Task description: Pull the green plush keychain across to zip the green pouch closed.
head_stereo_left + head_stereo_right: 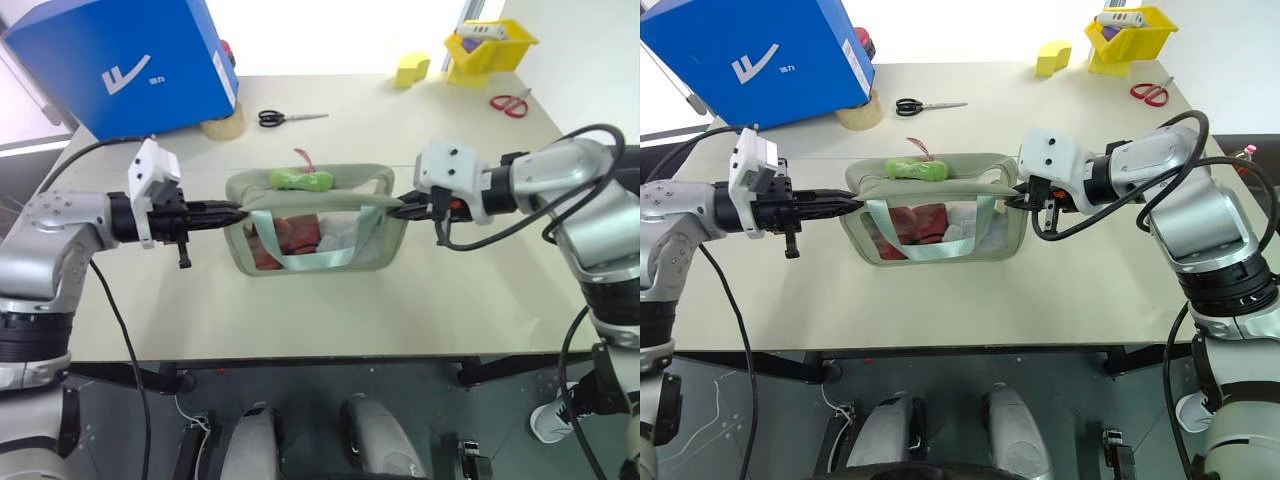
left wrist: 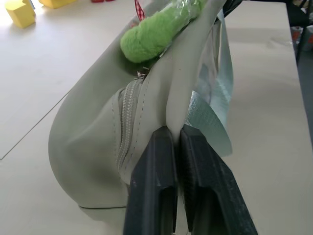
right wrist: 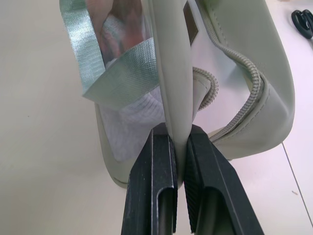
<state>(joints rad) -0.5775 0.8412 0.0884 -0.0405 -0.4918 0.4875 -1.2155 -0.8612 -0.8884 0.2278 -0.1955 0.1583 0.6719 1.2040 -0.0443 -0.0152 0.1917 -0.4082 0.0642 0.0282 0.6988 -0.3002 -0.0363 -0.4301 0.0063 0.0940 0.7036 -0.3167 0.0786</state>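
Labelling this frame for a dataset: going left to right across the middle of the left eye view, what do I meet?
Left gripper → green pouch, green plush keychain lying on top of it → right gripper.

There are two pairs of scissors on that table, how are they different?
The black scissors lie near the blue box, behind the green pouch; the red-handled scissors lie far off toward the robot's right, beside the yellow bin. The black pair lies with its blades pointing toward the robot's right; the red pair lies at a slant. Both lie flat on the table, untouched by either gripper.
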